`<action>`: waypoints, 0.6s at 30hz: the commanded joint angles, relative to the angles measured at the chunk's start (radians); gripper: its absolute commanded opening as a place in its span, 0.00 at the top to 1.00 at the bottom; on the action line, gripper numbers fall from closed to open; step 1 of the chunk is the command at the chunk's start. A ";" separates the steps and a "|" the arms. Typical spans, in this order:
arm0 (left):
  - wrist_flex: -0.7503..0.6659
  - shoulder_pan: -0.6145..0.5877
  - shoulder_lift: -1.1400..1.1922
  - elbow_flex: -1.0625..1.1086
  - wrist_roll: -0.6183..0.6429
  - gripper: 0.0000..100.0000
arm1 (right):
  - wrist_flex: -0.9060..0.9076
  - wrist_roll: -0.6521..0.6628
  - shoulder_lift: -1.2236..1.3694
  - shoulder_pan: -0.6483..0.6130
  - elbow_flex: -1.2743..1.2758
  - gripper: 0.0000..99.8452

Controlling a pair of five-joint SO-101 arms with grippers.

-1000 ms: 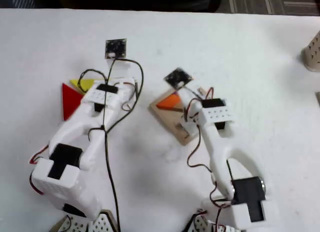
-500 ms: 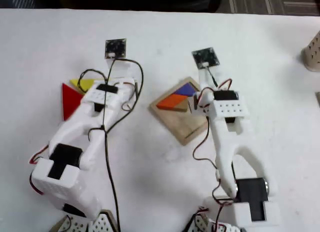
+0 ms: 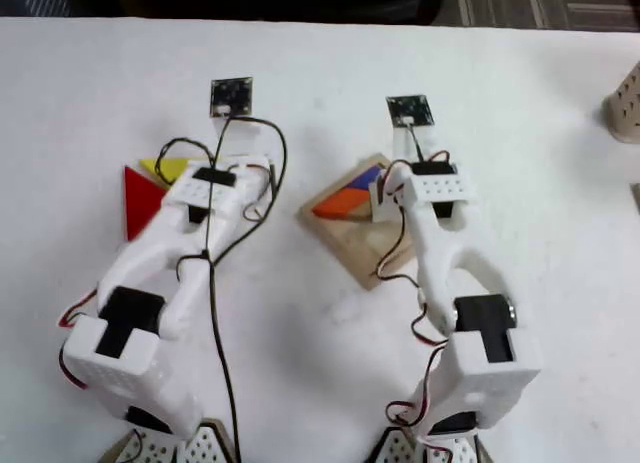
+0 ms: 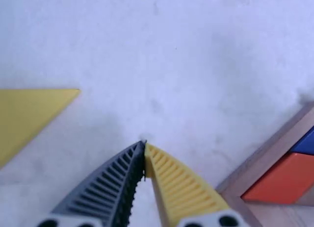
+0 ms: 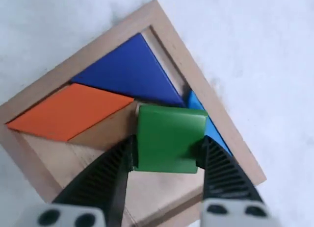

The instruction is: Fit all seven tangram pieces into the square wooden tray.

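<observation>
1. While the left jaws sit pressed together and empty just above the white table (image 3: 500, 103), a red triangle (image 3: 140, 198) and a yellow triangle (image 3: 165, 167) lie close together at the left, outside the tray and partly under that arm.
2. Between the two arms, the square wooden tray (image 3: 345, 248) sits turned corner-on like a diamond. A blue triangle (image 5: 130, 72) and an orange parallelogram (image 5: 68, 112) lie flat against its far-left rim, and a light-blue piece (image 5: 212, 129) shows along the far-right rim.
3. At the right, the right jaws are clamped on a green square (image 5: 169, 138), one jaw on each of two opposite edges. It is held over the tray's middle, just near of the blue triangle.
4. The pieces look thin, stiff, light and smooth, so they would likely twist or slip if pinched off-centre. Opposite flat edges, as on the square, seem the safest hold.
5. Bare wood shows in the tray's near half, which gives room to set the square down. The raised rim and the neighbouring edges probably demand a flat, well-aligned descent. Open table surrounds the tray on every side.
</observation>
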 commanded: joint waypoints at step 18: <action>-0.025 -0.012 -0.002 -0.054 0.003 0.98 | 0.058 -0.011 -0.090 0.010 -0.037 0.71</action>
